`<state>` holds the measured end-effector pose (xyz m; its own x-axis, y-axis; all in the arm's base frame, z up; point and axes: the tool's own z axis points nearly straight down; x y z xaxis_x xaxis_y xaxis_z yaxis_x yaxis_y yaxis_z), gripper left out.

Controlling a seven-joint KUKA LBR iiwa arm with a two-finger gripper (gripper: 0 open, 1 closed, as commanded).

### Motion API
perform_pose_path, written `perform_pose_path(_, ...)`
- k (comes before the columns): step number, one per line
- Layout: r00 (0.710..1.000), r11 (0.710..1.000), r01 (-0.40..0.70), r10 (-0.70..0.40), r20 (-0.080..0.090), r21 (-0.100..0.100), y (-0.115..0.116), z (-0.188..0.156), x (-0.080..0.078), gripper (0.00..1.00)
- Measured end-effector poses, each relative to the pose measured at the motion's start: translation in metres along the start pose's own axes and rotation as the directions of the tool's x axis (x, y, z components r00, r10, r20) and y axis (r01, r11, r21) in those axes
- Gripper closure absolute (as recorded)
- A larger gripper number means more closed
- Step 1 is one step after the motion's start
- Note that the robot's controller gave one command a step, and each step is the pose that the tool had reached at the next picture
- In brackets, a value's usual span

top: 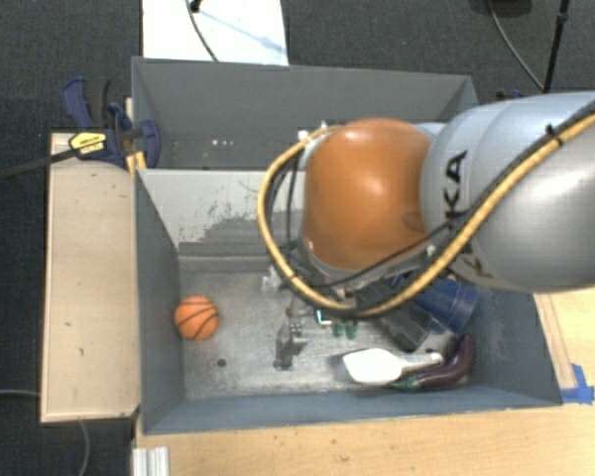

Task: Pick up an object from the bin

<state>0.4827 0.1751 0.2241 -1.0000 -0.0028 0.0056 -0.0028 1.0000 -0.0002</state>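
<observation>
A grey metal bin with a scuffed, speckled floor stands on a light wooden surface, and the silver arm comes in over its right side, its wrist under a rounded orange cover ringed by a looping yellow-and-black cable. Below that cover the pincer reaches down to a bare patch near the middle of the bin floor, close to the front wall. From this angle I cannot tell whether it is apart or together, and nothing can be seen gripped in it. Nearest to it, just to the right, lies a white spoon-shaped plastic piece, flat on the floor by the front wall. A few small green bits show just above that piece, at the edge of the wrist's shadow. Against the white piece's right end sits a dark purple, curved, aubergine-like toy, bending up toward the right wall. Behind that, partly under the arm, is a blue cup-shaped plastic thing. Well apart from the pincer on the other side, a small orange ball with dark basketball seams rests alone near the left wall.
</observation>
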Motion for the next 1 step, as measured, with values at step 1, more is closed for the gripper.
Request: perform_pose_path(1, 1.0, 1.0, -0.006, 0.006, 0.008, -0.002, -0.001, -0.0039, -0.0019, 0.0)
